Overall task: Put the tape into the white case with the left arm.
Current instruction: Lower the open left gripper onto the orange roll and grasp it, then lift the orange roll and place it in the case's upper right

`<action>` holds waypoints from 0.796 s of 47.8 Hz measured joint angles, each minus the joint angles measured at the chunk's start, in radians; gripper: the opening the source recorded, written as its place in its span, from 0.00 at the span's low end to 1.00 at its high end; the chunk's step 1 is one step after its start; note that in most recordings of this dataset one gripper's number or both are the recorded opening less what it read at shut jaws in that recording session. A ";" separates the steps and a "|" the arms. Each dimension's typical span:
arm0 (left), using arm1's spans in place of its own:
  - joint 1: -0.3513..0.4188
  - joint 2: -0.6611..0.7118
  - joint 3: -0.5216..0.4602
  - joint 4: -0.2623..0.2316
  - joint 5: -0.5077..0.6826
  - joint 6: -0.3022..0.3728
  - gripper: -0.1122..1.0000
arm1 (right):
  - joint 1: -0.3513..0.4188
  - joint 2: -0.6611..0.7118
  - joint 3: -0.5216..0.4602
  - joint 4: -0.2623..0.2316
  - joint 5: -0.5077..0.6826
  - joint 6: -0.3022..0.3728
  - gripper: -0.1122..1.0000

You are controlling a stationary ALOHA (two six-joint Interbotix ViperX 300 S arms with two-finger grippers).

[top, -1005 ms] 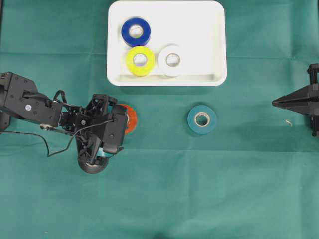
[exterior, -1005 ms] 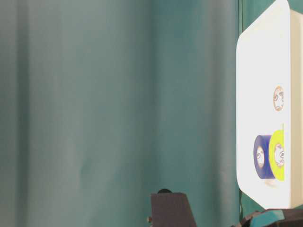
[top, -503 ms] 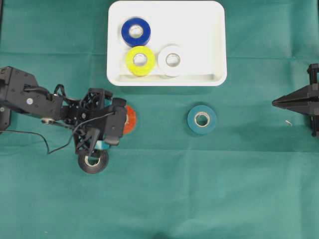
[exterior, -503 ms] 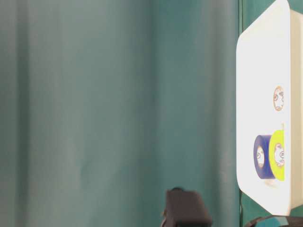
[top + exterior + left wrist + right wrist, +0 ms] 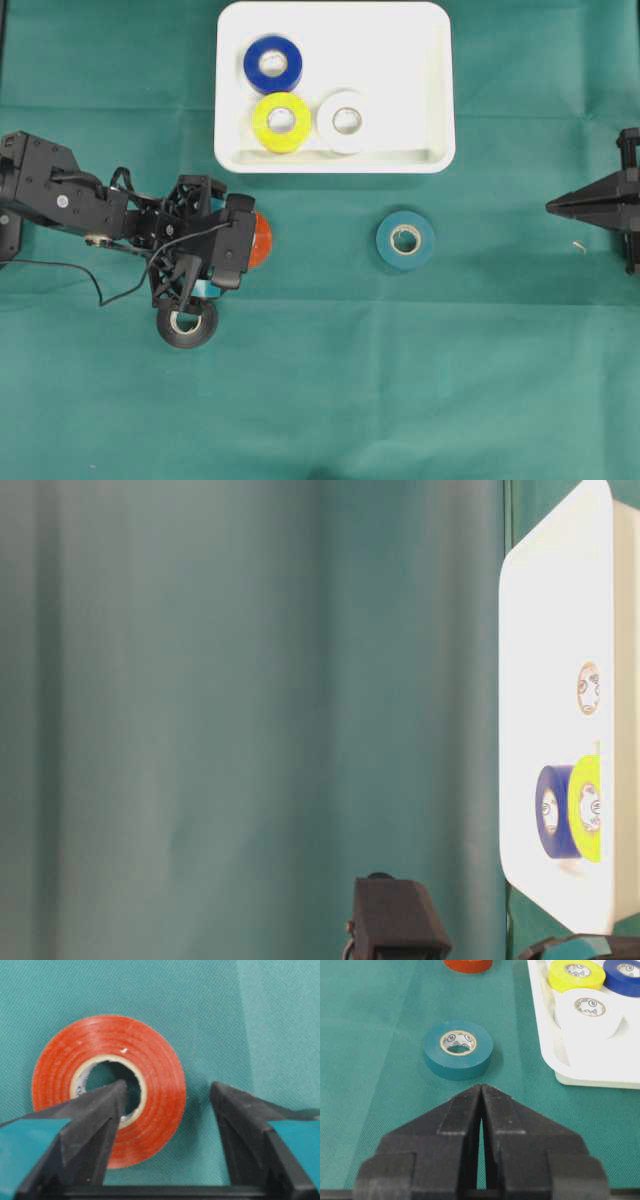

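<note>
Jaws of the left gripper [image 5: 165,1105] stood apart, straddling one wall of the stiff, light orange tape roll [image 5: 107,1087], gripping nothing yet.

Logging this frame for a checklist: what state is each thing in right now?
white case: holds three rolls
orange tape: flat on cloth, one finger over its core
left gripper: open, straddling the orange tape's wall
right gripper: shut, empty
teal tape: flat on cloth
black tape: flat on cloth
</note>
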 measured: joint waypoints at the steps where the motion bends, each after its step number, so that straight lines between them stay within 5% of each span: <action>1: 0.000 0.000 0.000 0.000 0.000 -0.002 0.65 | 0.000 0.000 0.000 -0.002 0.000 0.000 0.02; 8: 0.005 0.000 -0.005 0.000 0.003 -0.008 0.33 | 0.000 0.000 0.000 0.000 0.000 0.000 0.02; 38: -0.048 -0.035 -0.048 0.000 0.014 -0.005 0.33 | 0.000 0.000 0.000 0.000 0.000 0.000 0.02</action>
